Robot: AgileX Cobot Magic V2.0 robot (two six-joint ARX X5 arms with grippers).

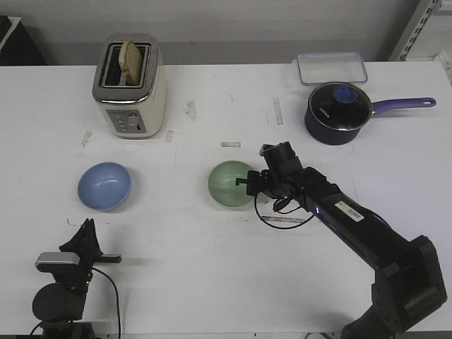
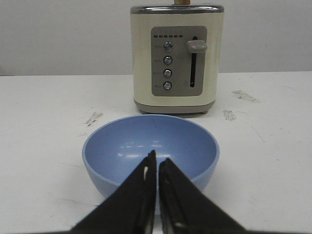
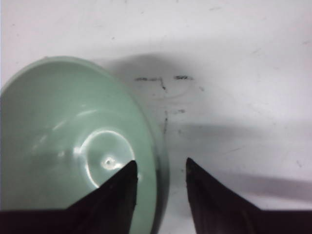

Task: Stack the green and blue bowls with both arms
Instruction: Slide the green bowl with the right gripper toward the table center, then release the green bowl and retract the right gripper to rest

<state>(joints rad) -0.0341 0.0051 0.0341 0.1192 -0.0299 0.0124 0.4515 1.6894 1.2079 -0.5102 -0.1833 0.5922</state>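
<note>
Front view shows the desk (image 1: 212, 296) carrying, largest first, one toaster (image 1: 131, 88) near the far left edge with one slice of bread (image 1: 129, 62) in its slot, one pan (image 1: 339, 111) with a lid near the far right edge, one clear box (image 1: 332, 68) just behind it, and two bowls nearer the middle; the blue bowl (image 1: 104, 186) sits left of centre and the green bowl (image 1: 231, 184) at the centre, well apart from each other. Two arms are present; the right gripper (image 3: 161, 170) is spread, one finger inside the green bowl and one outside, straddling its rim on the side toward the right edge, not yet pinched; the left gripper (image 2: 157, 163) has its fingers pressed together, holding nothing, low by the near edge and pointing at the blue bowl.

To do the step well, I judge the right gripper should close firmly on the rim, lift straight up so the glossy bowl does not slip or tip, and carry it level toward the blue bowl; the left should part its fingers before steadying that bowl.
</note>
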